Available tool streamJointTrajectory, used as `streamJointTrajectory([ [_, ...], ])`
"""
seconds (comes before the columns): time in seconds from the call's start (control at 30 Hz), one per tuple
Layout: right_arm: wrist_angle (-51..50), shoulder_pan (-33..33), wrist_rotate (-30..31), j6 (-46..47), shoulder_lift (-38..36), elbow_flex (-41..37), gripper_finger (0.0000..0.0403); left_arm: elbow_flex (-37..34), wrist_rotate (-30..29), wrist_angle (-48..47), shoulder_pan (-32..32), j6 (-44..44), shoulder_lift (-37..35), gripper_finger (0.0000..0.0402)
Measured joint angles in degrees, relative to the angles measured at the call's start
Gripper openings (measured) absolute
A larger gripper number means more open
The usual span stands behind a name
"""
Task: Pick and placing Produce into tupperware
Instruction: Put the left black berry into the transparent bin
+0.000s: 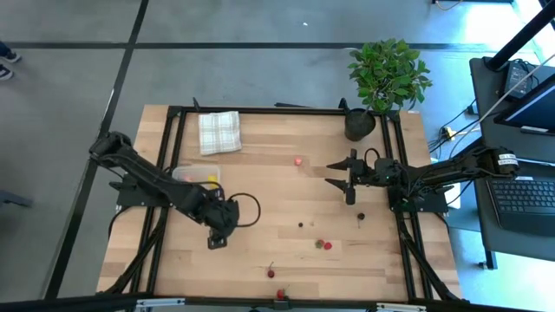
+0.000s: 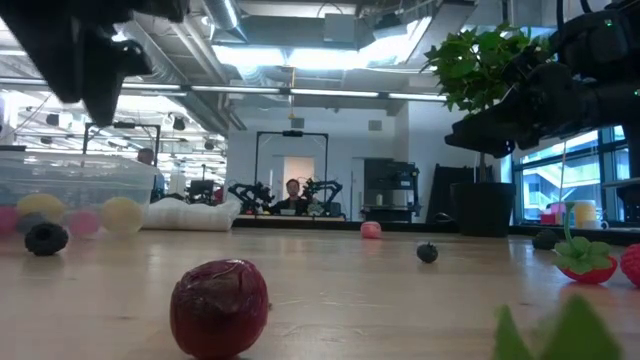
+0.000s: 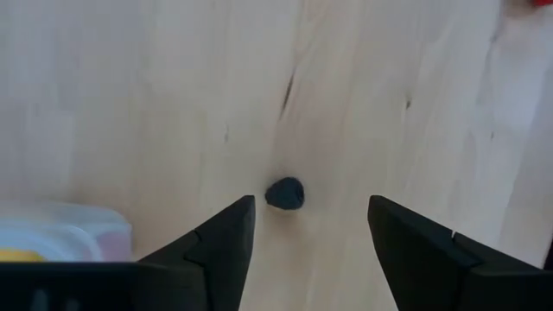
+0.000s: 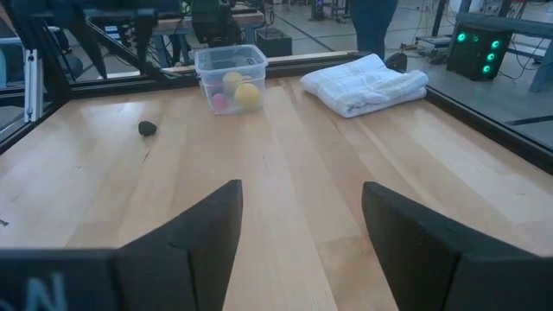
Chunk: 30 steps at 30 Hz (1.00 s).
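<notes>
The left tool is hovering partly open and empty over a dark berry (lined up for grasping) beside the tupperware.

A dark berry lies on the table beside the tupperware.
</notes>
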Motion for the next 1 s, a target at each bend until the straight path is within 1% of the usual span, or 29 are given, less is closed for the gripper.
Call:
streamJointTrajectory([
  [0.1,-0.04,0.01,-0.01,0.14,0.00,0.00,0.0240,0.00,0.11,0.13,-1.18,-1.74,1.88,0.0217],
  [0.23,-0.10,0.00,-0.02,0.17,0.00,0.00,0.0240,0.00,0.11,0.30,-2.22,-1.86,4.12,0.0220],
  [0.47,-0.13,0.02,-0.02,0.20,0.00,0.00,0.0240,0.02,-1.10,0.50,-2.24,-1.86,8.23,0.0217],
  [0.7,-0.59,0.02,-0.02,0.22,0.00,0.00,0.0240,0.00,-0.86,1.33,-2.24,-1.95,13.42,0.0216],
  [0.83,-0.59,0.02,-0.02,0.22,0.00,0.00,0.0240,0.00,-0.83,2.36,-2.22,-1.99,14.89,0.0208],
  [1.0,-0.59,0.01,-0.02,0.22,0.00,0.00,0.0240,0.00,-1.41,2.32,-2.44,-3.17,15.03,0.0200],
])
